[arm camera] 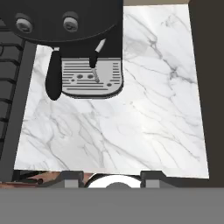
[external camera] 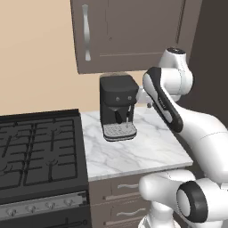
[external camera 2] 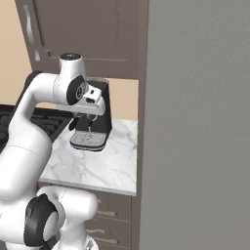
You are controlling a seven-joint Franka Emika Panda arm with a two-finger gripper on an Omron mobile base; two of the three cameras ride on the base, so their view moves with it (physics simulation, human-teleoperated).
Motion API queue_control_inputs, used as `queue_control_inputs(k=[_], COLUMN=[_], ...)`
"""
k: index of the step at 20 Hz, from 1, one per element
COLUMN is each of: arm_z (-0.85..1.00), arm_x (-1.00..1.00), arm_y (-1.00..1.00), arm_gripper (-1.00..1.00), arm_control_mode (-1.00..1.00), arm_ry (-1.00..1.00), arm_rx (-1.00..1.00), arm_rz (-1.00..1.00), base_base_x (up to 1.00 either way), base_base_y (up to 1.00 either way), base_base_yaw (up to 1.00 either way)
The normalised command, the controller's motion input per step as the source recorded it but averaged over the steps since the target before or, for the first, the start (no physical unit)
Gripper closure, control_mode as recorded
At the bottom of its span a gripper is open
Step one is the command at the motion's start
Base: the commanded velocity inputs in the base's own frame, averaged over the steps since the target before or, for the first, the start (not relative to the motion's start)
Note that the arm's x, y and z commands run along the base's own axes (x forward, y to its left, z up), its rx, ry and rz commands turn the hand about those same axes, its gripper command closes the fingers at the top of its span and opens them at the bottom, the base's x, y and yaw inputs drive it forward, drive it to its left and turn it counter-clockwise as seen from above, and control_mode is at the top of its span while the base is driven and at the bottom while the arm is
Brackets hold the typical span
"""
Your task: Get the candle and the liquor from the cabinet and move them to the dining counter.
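Cabinet (external camera: 133,33) closed above small marble surface (external camera: 142,151); arm folded in front.

Mounted on wall, dark brown, panelled door shut, long silver handle (external camera: 87,33) vertical on left side. Candle and liquor unseen behind shut door. Black coffee machine (external camera: 118,107) upright at back of surface, directly below cabinet, silver drip tray (arm camera: 91,78) toward front edge. Black stove (external camera: 38,153) adjoining surface on left; brown drawers (external camera: 127,187) beneath. Hand (arm camera: 111,180) raised over surface, looking down, fingertips (arm camera: 72,179) partly apart, nothing between them. No legible brand, label or writing anywhere.
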Motion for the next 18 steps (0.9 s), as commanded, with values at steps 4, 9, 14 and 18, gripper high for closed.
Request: queue_control_inputs(k=[4,9,14,18], arm_z=[0.00,-0.05,-0.03,0.03], arm_x=[-0.30,-0.93,-0.84,-0.81], arm_y=[0.05,0.53,0.72,0.42], arm_gripper=[-1.00,-1.00,-1.00,-1.00], arm_control_mode=[-1.00,-1.00,-1.00,-1.00], arm_ry=[-0.02,-0.26,-0.43,-0.44], arm_rx=[0.00,-0.05,-0.10,-0.08], arm_rz=[0.01,0.06,0.02,0.06], base_base_x=[0.00,0.00,0.00,0.00], base_base_y=[0.00,0.00,0.00,0.00], base_base_yaw=[0.00,0.00,0.00,0.00])
